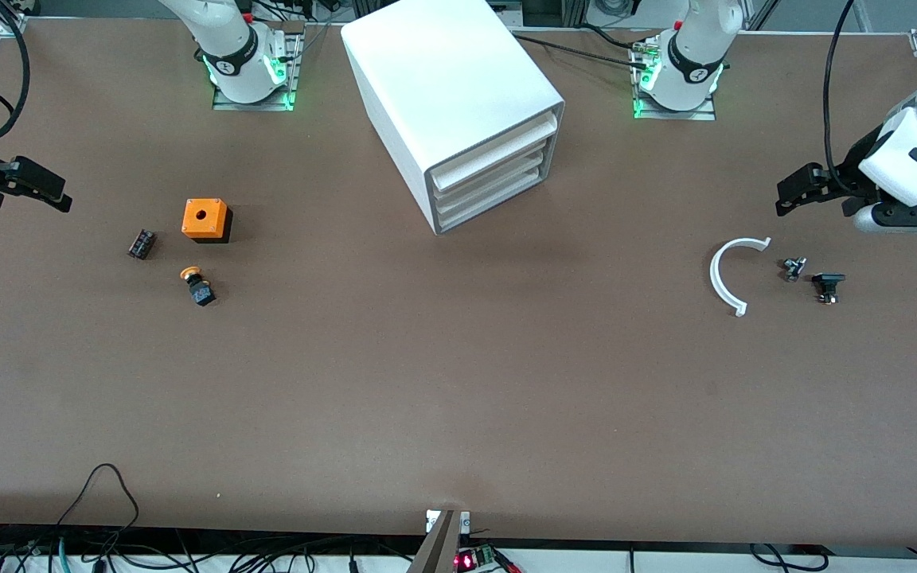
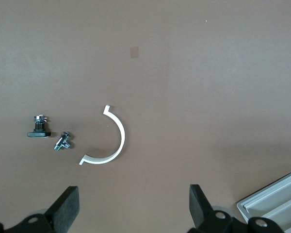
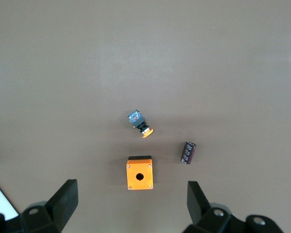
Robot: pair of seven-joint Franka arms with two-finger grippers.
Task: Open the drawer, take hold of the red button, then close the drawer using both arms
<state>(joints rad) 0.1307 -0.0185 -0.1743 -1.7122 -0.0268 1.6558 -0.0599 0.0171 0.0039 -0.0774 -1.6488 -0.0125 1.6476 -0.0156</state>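
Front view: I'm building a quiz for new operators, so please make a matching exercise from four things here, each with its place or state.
1 cabinet
2 orange box
3 white arc
4 left gripper

A open, over the left arm's end of the table
B hole on top, toward the right arm's end
C between the two arm bases
D flat, beside two small dark parts

Pairs: 1-C, 2-B, 3-D, 4-A

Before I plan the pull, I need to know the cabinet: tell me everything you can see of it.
The cabinet is a large white box, plastic by its look, standing on the table between the two arm bases, turned at an angle with its front toward the left arm's end. Its front holds three wide, shallow white drawers stacked one above another, all pushed in. Nothing touches it but the table; both pincers are away from it.
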